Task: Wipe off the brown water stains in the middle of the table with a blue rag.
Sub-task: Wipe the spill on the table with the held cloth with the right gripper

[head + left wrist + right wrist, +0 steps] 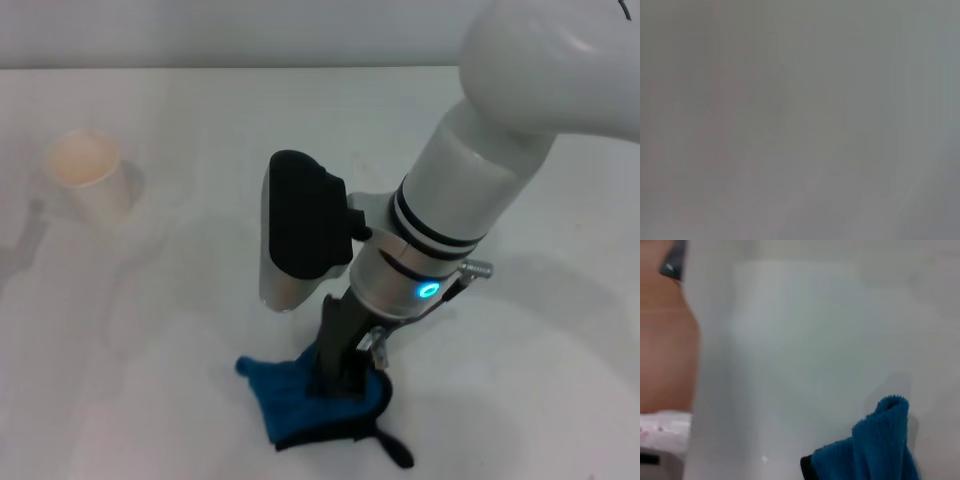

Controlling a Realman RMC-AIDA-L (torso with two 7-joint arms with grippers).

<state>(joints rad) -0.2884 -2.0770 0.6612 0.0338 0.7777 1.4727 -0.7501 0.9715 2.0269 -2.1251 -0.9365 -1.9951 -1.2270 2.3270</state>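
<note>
We see a pale wall strip (230, 30) running behind a white paper cup (90, 175), which casts soft grey shadows beside itself under even, diffuse light, with a blurred tan-brown surface (662, 340) showing in the right wrist view.

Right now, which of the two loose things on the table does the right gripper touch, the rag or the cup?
The blue rag: the right gripper holds it pinched at the table's near edge. The white paper cup stands apart, far left, untouched.

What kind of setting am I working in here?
Probably a lab or test bench: a plain white table, bare apart from a paper cup and the blue rag under the right tool.
</note>
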